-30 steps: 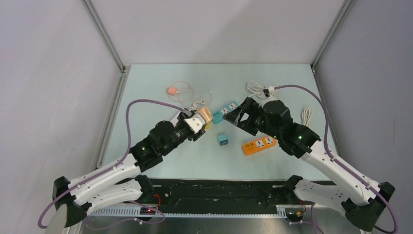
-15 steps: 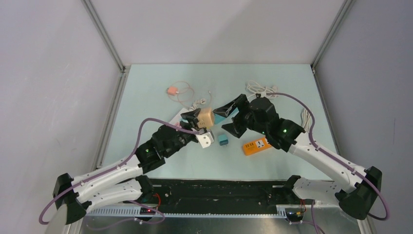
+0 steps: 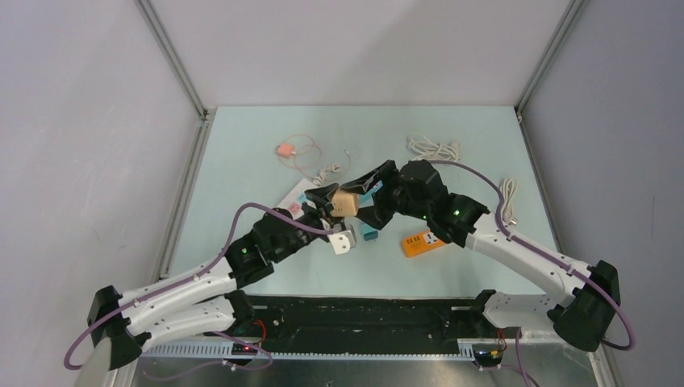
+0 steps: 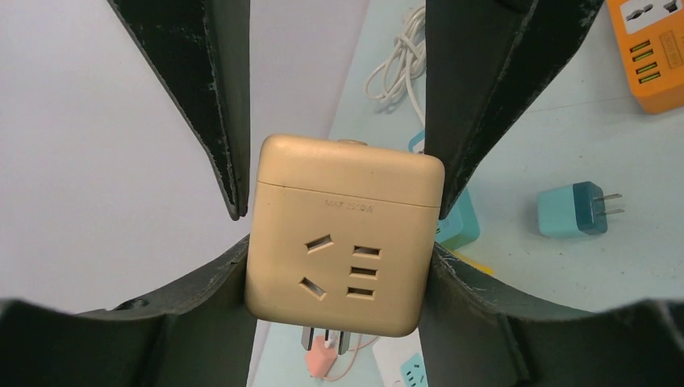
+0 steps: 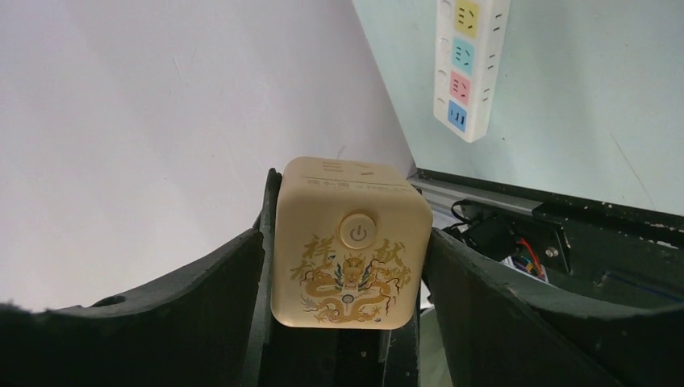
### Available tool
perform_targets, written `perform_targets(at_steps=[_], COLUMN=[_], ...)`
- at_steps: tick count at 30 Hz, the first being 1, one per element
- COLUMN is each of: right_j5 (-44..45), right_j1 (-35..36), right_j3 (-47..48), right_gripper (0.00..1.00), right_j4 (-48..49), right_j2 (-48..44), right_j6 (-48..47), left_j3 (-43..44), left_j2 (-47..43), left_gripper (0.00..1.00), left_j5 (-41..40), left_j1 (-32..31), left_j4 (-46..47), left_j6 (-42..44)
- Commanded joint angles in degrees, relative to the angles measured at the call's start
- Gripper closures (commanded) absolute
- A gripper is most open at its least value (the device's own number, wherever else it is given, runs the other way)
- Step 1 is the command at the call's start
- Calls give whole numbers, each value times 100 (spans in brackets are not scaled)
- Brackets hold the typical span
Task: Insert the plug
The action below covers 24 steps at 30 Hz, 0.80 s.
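A tan cube socket [image 3: 345,201] with a dragon print and power button [image 5: 348,250] is held above the table. Its socket face [image 4: 343,242] has metal prongs below. My left gripper [image 3: 335,205] is shut on its sides [image 4: 343,250]. My right gripper [image 3: 360,189] reaches in from the opposite side. Its fingers [image 4: 218,121] straddle the cube's far end [image 5: 347,242], the right one close against it and the left with a small gap. A teal plug adapter [image 3: 369,234] lies on the table [image 4: 571,211].
An orange power strip [image 3: 423,242] lies right of centre. A teal strip [image 3: 374,190] is mostly hidden under the right gripper. A white strip with coloured sockets [image 5: 472,64] lies left. A pink plug on a thin cable [image 3: 284,150] and white cable coils [image 3: 434,147] lie at the back.
My left gripper held the tan cube almost in place. My right gripper swung left from the teal strip and now straddles the cube.
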Motion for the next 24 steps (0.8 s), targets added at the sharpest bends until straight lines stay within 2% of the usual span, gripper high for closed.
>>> perform_targets(at_steps=[1,4,9,11,12,15,17,18,20,21,24], right_j5=[5,94,71,27,-2,-85,-90,-88,-70,-44,0], right_j1=[16,22,30,37,35,46,45,46,36,11,-111], right_j3=[203,206,209,205,194,76,55,50,52,52,19], right_gripper=[24,29,35,40,46,70,74,74,75,75,75], right_j4=[128,41,58,117,145,447,510,516,534,525,493], right_j2=[-79,-112,-75,-42,-32,-29,-33,-43,-48,-53,-103], right_j6=[246,290,369,355,352,348,339,311,253,202,13], left_j3=[307,279,245,231,221,200,180,182,184,211,296], left_j2=[-56,-62,-149,-190,-203,-274,-312,-315,-302,-286,-250], left_gripper=[98,96,85,77,71,59,45,42,24,6,1], left_j5=[46,4,-4,0,5,11,16,-2,-89,-189,-353], left_j1=[-58,-81,-86,-87,-87,-86,-90,-89,-91,-88,-87], left_j4=[382,383,391,391,379,378,379,382,378,378,168], left_j6=[83,33,-122,-163,-204,-295,-403,-440,-572,-737,-1361])
